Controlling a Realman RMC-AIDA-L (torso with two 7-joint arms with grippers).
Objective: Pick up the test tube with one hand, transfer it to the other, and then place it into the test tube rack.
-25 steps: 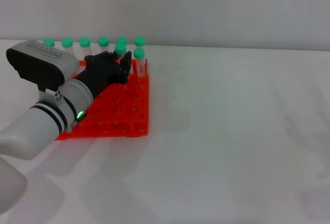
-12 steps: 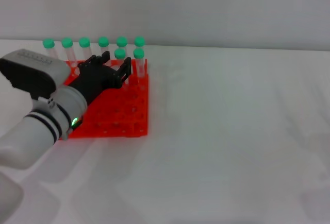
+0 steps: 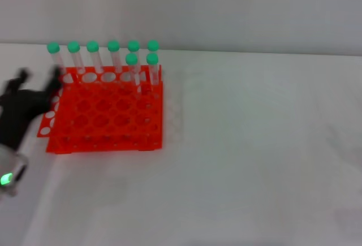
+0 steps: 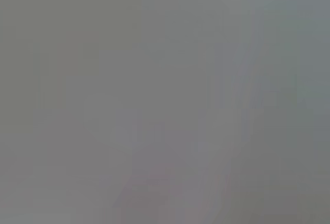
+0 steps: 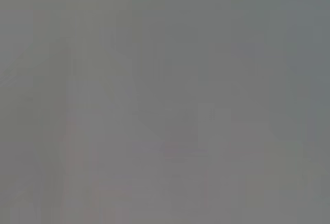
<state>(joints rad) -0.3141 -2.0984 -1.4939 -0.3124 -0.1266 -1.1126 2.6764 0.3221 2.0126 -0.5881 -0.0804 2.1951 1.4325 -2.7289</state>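
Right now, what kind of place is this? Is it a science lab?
Probably a lab bench or test setup: an orange test tube rack holding green-capped tubes sits on a plain white table, with the robot's left claw beside it.

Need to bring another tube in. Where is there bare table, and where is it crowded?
Free: the table right of the test tube rack and the strip in front of it. Crowded: the rack's far rows, with eight green-capped tubes, and its left edge, where the left hand sits.
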